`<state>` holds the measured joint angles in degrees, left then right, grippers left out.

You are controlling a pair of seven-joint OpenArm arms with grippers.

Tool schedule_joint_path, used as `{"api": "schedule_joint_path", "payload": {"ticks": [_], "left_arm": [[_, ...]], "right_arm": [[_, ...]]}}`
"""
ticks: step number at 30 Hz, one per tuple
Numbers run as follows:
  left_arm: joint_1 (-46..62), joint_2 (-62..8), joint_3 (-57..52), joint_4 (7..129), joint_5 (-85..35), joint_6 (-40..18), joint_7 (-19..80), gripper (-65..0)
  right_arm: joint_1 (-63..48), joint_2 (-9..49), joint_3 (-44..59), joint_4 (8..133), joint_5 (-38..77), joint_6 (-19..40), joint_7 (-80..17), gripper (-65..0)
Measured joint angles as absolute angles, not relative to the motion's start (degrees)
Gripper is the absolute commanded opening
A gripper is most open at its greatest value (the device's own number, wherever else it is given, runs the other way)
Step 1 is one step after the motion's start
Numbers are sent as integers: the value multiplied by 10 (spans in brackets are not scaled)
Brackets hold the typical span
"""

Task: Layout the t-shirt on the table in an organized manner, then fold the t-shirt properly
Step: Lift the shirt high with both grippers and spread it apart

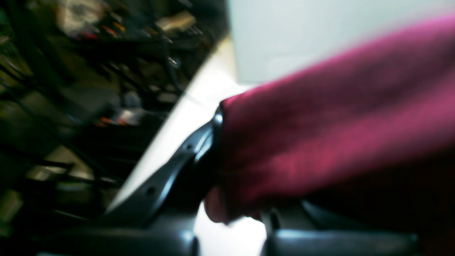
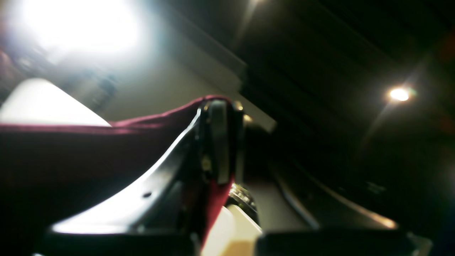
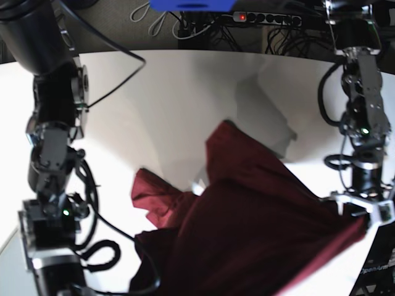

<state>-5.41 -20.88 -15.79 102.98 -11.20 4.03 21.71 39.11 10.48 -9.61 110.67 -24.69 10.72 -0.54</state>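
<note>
Nearest the base camera, the t-shirt [image 3: 259, 240] hangs as a broad sheet of dark maroon-red jersey, stretched taut between two raised corners and filling the lower right of the view. It is plain, thin and soft, with a crumpled bunch sagging at about nine o'clock from its centre.

The left end effector [image 3: 361, 216], at three o'clock, is clenched on one corner of the cloth; its wrist view shows the fabric bunched against one finger [image 1: 213, 142]. The right end effector [image 3: 200, 185], at the lower left edge of the view, is clamped on another part; its wrist view shows the red hem pinched at the fingertips [image 2: 218, 142].

Beyond the shirt, from ten to one o'clock, the glossy white table [image 3: 173, 92] lies bare up to its curved far edge. Past that edge at twelve o'clock sit a power strip [image 3: 265, 18] and tangled cables [image 3: 203, 28].
</note>
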Motion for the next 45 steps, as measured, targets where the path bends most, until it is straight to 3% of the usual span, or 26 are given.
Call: {"api": "schedule_joint_path", "payload": {"ticks": [6,14,24,35,45], "left_arm": [[-115,-252,-195,1031,-112,40,210,-649],[-113,-273,-257,1074,-113,29,210,-649],[-100,-271,-301,1131,-116,28,207,-649],[-111,-273,-325,1156,-119,15,192,-648],[-234,-280,-326,1159,-116,19,188,-648]], "right_arm": [[364,103,-55,1143,-247,112,0,-650],[284,100,2,1156,-246,120,16,-650],[183,20,119,1156,-253,126,265,-650],[257,4,186,1157,-195,130,335,-650],[403,-8,178,1159,-190,131,332,-650]]}}
